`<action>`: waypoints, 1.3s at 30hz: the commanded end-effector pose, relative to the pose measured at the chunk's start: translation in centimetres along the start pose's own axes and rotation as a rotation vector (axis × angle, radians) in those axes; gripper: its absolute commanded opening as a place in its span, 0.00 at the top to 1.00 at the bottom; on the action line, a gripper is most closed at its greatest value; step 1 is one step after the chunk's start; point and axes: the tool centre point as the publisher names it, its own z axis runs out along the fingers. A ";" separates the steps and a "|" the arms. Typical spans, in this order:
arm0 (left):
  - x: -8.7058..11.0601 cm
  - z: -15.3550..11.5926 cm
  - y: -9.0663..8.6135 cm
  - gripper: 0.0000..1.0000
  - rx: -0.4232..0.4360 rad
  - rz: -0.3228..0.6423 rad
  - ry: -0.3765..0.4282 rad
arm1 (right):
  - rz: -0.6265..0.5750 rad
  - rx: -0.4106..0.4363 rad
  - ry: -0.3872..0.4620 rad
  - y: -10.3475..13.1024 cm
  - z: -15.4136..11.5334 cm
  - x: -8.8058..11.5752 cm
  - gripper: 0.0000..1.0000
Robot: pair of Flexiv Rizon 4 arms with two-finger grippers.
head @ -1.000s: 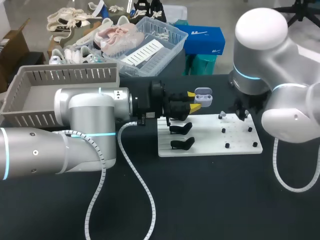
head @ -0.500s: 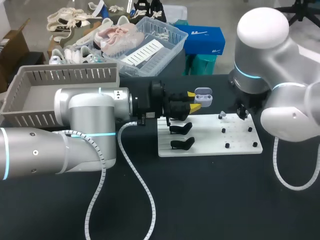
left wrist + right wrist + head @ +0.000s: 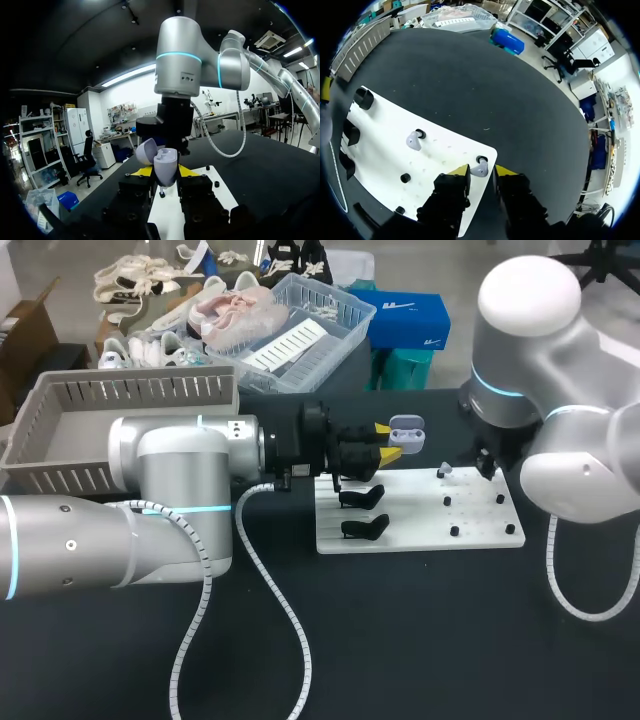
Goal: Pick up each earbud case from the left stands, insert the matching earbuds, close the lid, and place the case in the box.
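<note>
Left gripper (image 3: 164, 174) clamped on open-lidded earbud case (image 3: 163, 165)
Right gripper (image 3: 481, 175) narrowly parted, holding nothing; earbud (image 3: 478, 170) between its tips, on white board (image 3: 380, 160)

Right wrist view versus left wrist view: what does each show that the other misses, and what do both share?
Only the right wrist view: an earbud on the white board, between the yellow tips of the open right gripper; the grey slatted box. Only the left wrist view: the whole earbud case, lid open, clamped in the left gripper, and the right arm beyond it. Both: the white board with black stands and the black tabletop.
</note>
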 end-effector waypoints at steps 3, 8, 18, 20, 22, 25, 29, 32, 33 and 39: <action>0.0 0.0 -0.1 1.00 -0.005 0.002 -0.001 | -0.001 -0.003 0.001 0.0 0.2 -0.1 0.75; 0.0 0.0 -0.1 1.00 -0.005 0.002 -0.001 | 0.000 -0.005 0.001 0.0 0.3 -0.2 0.76; 0.0 0.0 -0.1 1.00 -0.005 0.002 -0.001 | 0.004 -0.003 0.002 0.0 0.2 -0.2 0.80; 0.0 0.0 -0.1 1.00 -0.005 0.002 -0.001 | 0.005 -0.002 0.003 0.0 0.2 -0.2 0.85; 0.0 0.0 -0.1 1.00 -0.005 0.002 -0.001 | 0.005 -0.001 0.002 0.0 0.2 -0.2 0.90; 0.0 0.0 -0.1 1.00 -0.005 0.002 -0.001 | 0.005 -0.001 0.000 0.0 0.1 -0.2 0.90; 0.0 0.0 -0.1 1.00 -0.005 0.002 -0.001 | 0.008 -0.007 -0.007 0.0 0.0 -0.2 1.00; 0.0 0.0 -0.1 1.00 -0.005 0.002 -0.001 | 0.009 -0.008 -0.011 0.0 -0.2 -0.3 1.00; 0.0 0.0 -0.1 1.00 -0.005 0.002 -0.001 | 0.008 -0.007 -0.012 0.0 -0.4 -0.3 1.00; 0.0 0.0 -0.1 1.00 -0.005 0.002 -0.001 | 0.008 0.004 -0.018 -0.1 -1.3 -0.1 1.00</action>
